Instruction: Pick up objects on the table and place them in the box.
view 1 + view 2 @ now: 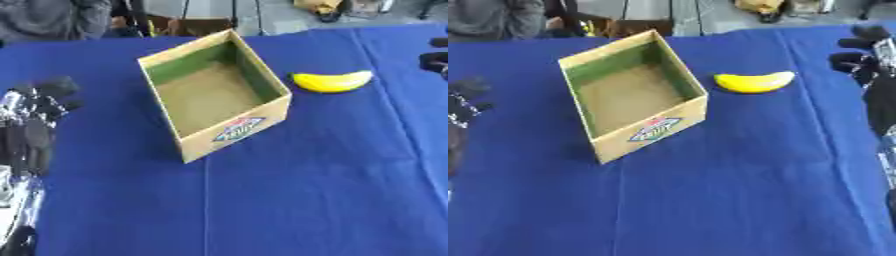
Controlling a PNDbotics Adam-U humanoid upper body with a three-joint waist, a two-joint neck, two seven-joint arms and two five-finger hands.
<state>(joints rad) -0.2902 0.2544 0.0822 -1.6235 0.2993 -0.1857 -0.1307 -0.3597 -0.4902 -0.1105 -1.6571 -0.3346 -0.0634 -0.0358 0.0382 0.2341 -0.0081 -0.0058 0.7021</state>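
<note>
The left robot hand (44,102) sits at the left edge, the right robot hand (864,57) at the right; both hold nothing, fingers relaxed. The banana (332,81) lies on the blue worktop (306,190) just beside the box (236,131).

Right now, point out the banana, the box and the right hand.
banana (332,82), left eye view, middle of the fruit.
box (234,131), left eye view, front wall by the label.
right hand (865,62), right eye view, dark fingers at the right edge.
</note>
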